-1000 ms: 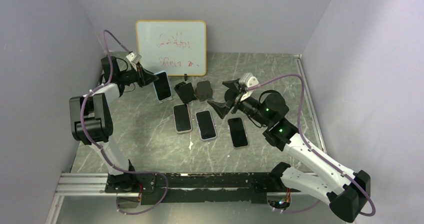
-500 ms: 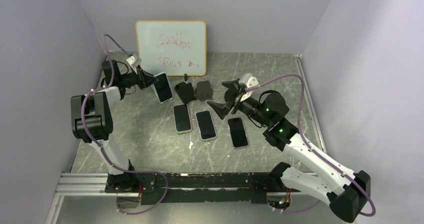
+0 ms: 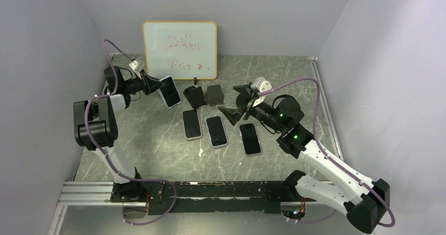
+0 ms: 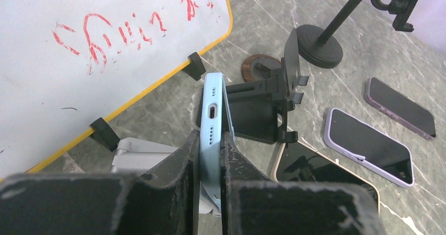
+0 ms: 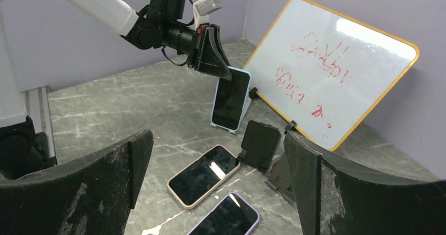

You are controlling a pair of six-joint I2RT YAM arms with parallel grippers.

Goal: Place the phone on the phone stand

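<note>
My left gripper (image 3: 158,84) is shut on the top edge of a light blue phone (image 3: 169,91), seen edge-on in the left wrist view (image 4: 213,109). The phone stands tilted in front of the whiteboard, its lower end at a small white stand (image 4: 137,153). In the right wrist view the phone (image 5: 230,99) leans back with the stand's lip under it. My right gripper (image 3: 235,102) is open and empty, hovering above the phones lying on the table, jaws wide apart in its own view (image 5: 218,140).
Three phones lie flat: a beige-cased one (image 3: 192,123), a lilac one (image 3: 216,130), a dark one (image 3: 251,139). A black folding stand (image 3: 193,95) and a dark round-based stand (image 3: 214,94) sit just right of the blue phone. The whiteboard (image 3: 180,50) leans on the back wall.
My left wrist has shifted slightly left and lower while still gripping the blue phone, which has barely moved. The right arm has not moved.
</note>
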